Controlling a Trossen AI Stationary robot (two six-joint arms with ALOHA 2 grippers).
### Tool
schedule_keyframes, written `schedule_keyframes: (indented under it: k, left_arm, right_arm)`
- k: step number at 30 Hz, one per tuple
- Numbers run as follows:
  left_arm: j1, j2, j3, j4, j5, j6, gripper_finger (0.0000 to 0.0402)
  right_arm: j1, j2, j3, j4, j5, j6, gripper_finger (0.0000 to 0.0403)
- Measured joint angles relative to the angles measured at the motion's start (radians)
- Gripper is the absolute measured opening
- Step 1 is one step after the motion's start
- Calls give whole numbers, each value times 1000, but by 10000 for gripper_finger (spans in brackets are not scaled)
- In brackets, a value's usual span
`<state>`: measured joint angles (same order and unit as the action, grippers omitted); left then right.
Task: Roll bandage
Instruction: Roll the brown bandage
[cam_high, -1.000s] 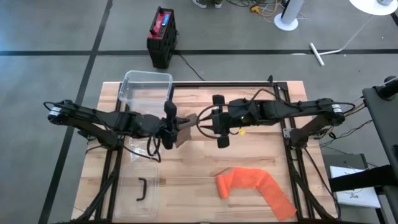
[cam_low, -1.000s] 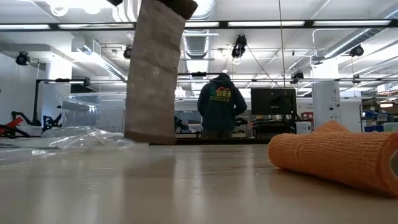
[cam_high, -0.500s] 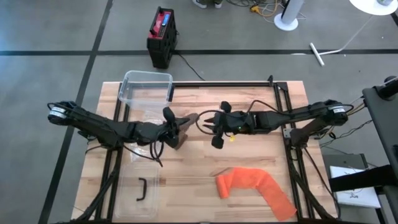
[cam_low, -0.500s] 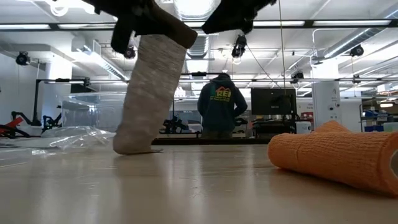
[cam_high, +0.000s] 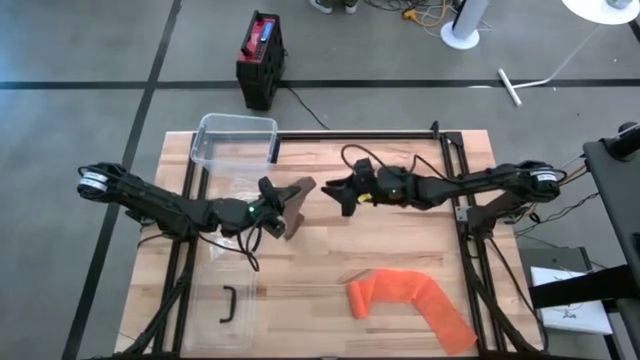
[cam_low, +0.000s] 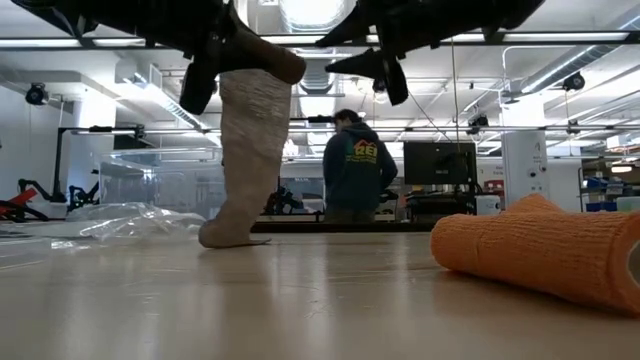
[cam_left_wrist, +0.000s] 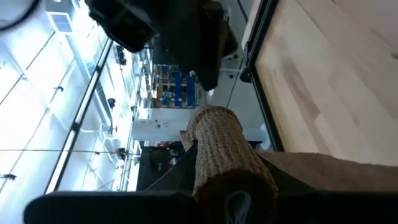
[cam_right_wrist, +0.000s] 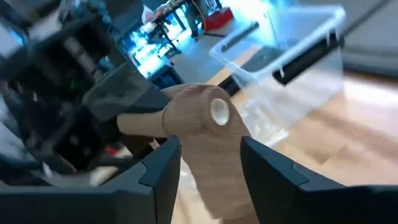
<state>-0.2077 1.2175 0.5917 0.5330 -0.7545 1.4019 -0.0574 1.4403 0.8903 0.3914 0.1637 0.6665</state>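
My left gripper (cam_high: 276, 206) is shut on a beige bandage roll (cam_high: 298, 196) above the middle of the table. The roll (cam_low: 262, 62) is held up, and its loose tail hangs down to the wood. My right gripper (cam_high: 338, 190) is open just right of the roll's free end. In the right wrist view its fingers (cam_right_wrist: 163, 177) stand on either side of the hanging tail, below the roll's white core (cam_right_wrist: 219, 111), without plainly touching it. An orange bandage (cam_high: 410, 298) lies partly unrolled at the near right. My left gripper holds the roll by its left end (cam_right_wrist: 134, 121), pinched between the two fingers, coming level from the table's left. The roll sticks out past the fingers toward my right gripper (cam_left_wrist: 219, 140). Its tail hangs slack, and the lower end (cam_low: 228, 238) rests on the table.
A clear plastic bin (cam_high: 236, 140) stands at the far left, and crumpled clear plastic (cam_high: 228, 238) lies beside my left arm. A clear lid with a black handle (cam_high: 228, 304) lies at the near left. A person (cam_low: 355, 165) stands in the room behind the table.
Both grippers have come down toward the table, so the roll now shows in the low view. My right gripper has turned about its wrist. The hanging tail has gone from straight to slanted, and its lower end has shifted on the wood.
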Motion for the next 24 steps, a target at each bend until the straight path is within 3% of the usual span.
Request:
schedule_keyframes:
  k: [7, 16, 24]
  left_arm:
    - [0, 0, 39, -14, -6, 15, 51]
    - [0, 0, 71, -26, -6, 152, 52]
    - [-1, 0, 84, -33, -7, 284, 52]
  right_arm:
    - [-16, 0, -7, 7, -43, 291, 164]
    - [-20, 17, 19, 26, -87, 394, 159]
    - [-43, 103, 19, 220, -177, 498, 153]
